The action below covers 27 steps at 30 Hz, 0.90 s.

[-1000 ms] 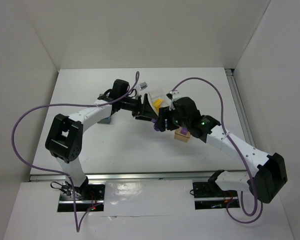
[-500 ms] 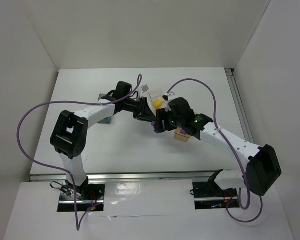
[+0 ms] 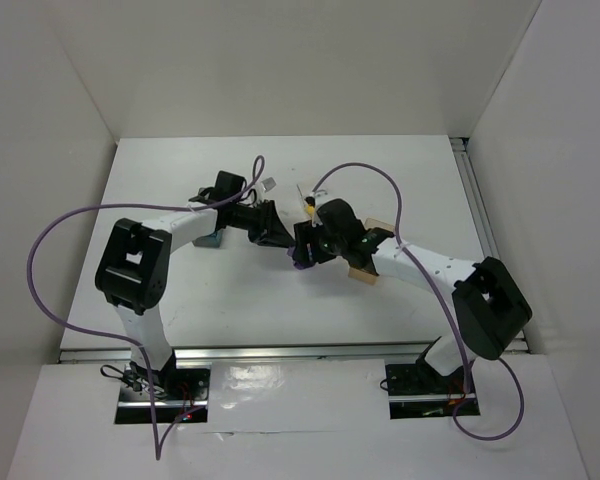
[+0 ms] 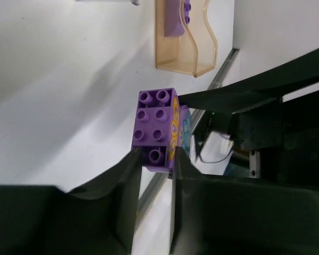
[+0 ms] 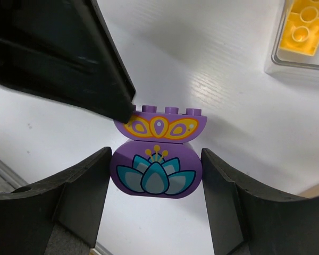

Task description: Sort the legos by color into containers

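Note:
My left gripper is partly open at a purple studded lego that my right gripper holds above the table. It has a yellow pattern on its side and is joined to a second purple piece with a teal lotus. My right gripper is shut on the lotus piece, with a finger on each side. In the top view both grippers meet mid-table, left and right. A tan container holds a purple brick. A clear container holds a yellow brick.
The tan wood box sits partly under my right wrist in the top view. A teal box lies partly under my left arm. Purple cables loop over both arms. White walls surround the table.
Both grippers have shifted left together across the table. My right gripper has kept hold of the lotus piece.

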Motion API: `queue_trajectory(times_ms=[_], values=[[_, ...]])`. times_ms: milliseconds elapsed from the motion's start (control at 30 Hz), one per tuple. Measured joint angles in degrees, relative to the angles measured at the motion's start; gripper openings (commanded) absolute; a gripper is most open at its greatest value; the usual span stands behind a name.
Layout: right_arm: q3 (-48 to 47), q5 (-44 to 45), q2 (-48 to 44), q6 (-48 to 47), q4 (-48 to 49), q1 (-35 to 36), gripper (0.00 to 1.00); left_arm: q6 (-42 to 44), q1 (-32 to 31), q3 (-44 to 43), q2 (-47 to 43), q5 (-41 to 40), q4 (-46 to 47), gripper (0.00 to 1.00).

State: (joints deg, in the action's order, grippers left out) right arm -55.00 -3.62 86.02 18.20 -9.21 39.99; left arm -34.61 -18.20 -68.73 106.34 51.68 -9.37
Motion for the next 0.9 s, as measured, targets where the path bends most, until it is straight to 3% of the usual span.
queue_trajectory(times_ms=[33, 67, 167, 200, 433, 833, 900], values=[[0.0, 0.2, 0.4, 0.0, 0.3, 0.2, 0.55, 0.2, 0.0, 0.0, 0.0, -0.2, -0.2, 0.54], [0.1, 0.8, 0.6, -0.1, 0.3, 0.3, 0.55, 0.7, 0.1, 0.1, 0.0, -0.4, -0.4, 0.81], [0.3, 2.1, 0.9, -0.1, 0.4, 0.5, 0.55, 1.1, 0.5, 0.3, 0.1, -0.9, -1.1, 0.98], [0.3, 2.4, 1.0, -0.1, 0.5, 0.5, 0.55, 1.4, 0.5, 0.5, 0.2, -0.8, -1.2, 1.00], [0.3, 3.5, 0.9, -0.1, 0.7, 1.1, 0.55, 1.4, 0.7, 1.9, 2.0, 0.5, -0.4, 1.00], [0.3, 3.8, 0.9, -0.1, 0.7, 2.7, 0.55, -7.0, -1.2, 6.9, 4.1, 5.0, 12.2, 0.72], [0.3, 3.8, 0.9, -0.1, 0.7, 3.0, 0.55, -8.1, -1.5, 7.0, 4.2, 5.3, 13.4, 0.57]])
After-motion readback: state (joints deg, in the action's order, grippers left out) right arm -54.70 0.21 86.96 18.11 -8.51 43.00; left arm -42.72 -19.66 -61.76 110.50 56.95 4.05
